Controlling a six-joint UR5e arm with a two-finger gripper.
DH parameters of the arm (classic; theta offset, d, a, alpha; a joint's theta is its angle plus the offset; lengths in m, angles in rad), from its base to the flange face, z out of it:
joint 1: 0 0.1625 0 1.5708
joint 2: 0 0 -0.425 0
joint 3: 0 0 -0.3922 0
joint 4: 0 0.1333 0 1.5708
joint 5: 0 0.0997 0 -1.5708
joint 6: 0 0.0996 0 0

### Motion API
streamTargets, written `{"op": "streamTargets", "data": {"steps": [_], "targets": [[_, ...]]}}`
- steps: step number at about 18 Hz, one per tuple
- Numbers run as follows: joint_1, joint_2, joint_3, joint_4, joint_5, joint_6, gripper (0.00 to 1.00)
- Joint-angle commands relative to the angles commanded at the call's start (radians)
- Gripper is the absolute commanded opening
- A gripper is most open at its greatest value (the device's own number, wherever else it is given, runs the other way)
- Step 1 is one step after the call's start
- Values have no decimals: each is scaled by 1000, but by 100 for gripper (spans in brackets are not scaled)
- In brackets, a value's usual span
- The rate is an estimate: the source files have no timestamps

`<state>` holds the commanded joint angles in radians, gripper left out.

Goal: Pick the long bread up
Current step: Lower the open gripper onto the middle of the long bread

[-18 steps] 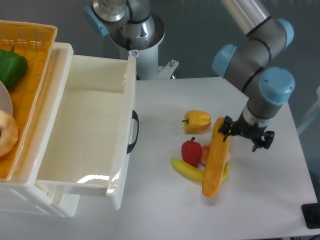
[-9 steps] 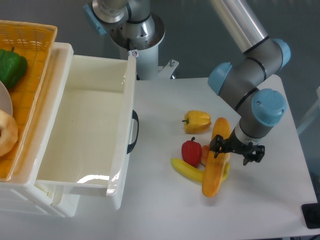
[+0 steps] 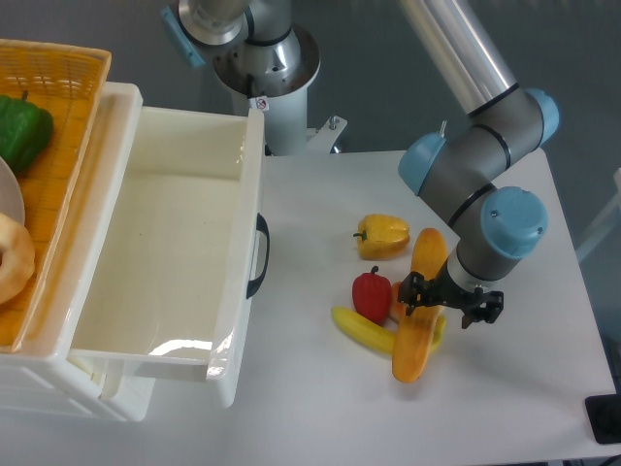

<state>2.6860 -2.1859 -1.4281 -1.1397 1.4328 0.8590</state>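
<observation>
While the arm leans low over the food cluster, the items stand as follows, largest first.

Surface (image 3: 320,408): white top; open room lies in front of and to the right of the food, with the right edge and front edge not far beyond it.
Drawer (image 3: 165,262): large white box pulled open at left, dark handle facing the food; well apart from the loaf and, by my judgement, no hindrance to a straight lift.
Basket (image 3: 68,87): orange wicker tray at far left, above the drawer, holding a green pepper (image 3: 21,131).
Long bread (image 3: 419,309): golden-orange loaf lying lengthwise near the right side of the surface, its near end toward the front edge, resting across the banana (image 3: 364,330). Judged light, stiff and glossy, so likely slippery; best taken across its narrow width around the middle so it hangs level.
Pincer (image 3: 444,303): open above the loaf's middle, one dark finger over it and the other to its right; they are not yet pinching the loaf.
Yellow pepper (image 3: 382,236): just left of the loaf's far end.
Red pepper (image 3: 371,294): just left of the loaf, close to it.
Risk: a lift may drag the banana or nudge the red pepper; rising straight up looks safest.
</observation>
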Motion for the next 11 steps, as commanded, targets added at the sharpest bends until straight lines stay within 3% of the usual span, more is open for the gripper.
{"op": "streamTargets", "data": {"steps": [8,11], "targets": [[-9,-26,0,0,-5,2,97],[-11,-26,0,0,-3,29,58]]}}
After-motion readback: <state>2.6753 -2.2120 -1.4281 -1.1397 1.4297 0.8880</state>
